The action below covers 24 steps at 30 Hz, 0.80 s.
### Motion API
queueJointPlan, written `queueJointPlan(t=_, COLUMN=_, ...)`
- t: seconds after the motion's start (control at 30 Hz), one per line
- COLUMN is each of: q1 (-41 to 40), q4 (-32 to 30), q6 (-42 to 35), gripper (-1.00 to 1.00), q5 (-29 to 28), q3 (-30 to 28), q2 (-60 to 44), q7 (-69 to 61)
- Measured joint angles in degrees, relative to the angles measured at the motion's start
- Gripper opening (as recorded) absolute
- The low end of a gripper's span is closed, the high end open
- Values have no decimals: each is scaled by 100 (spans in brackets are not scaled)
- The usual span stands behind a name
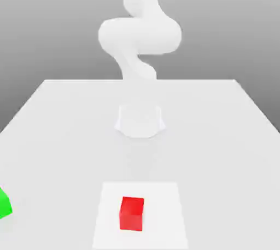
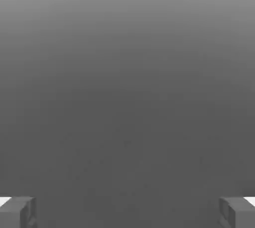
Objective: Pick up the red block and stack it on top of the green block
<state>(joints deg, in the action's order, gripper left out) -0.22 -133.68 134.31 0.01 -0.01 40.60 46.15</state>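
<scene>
The red block (image 1: 132, 213) sits on the white table (image 1: 65, 128) near its front edge, about midway across the exterior view. At the exterior view's far left edge, the green block (image 1: 3, 204) is partly cut off by the frame. The white arm (image 1: 139, 35) rises from its base (image 1: 140, 120) behind the red block and leaves the frame upward. In the hand view my gripper (image 2: 127, 213) is open: its two grey fingertips (image 2: 17, 212) stand far apart, with nothing between them and plain grey background beyond.
A slightly lighter square patch (image 1: 164, 227) of the table lies under the red block. The table stretches wide to both sides, with its far edge behind the arm's base.
</scene>
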Motion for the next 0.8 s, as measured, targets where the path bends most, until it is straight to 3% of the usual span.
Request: queueJointPlan(t=0.8, q1=-152, q4=-1629, q6=2558, gripper=0, q5=24, q3=-49, q2=-5021, q7=264)
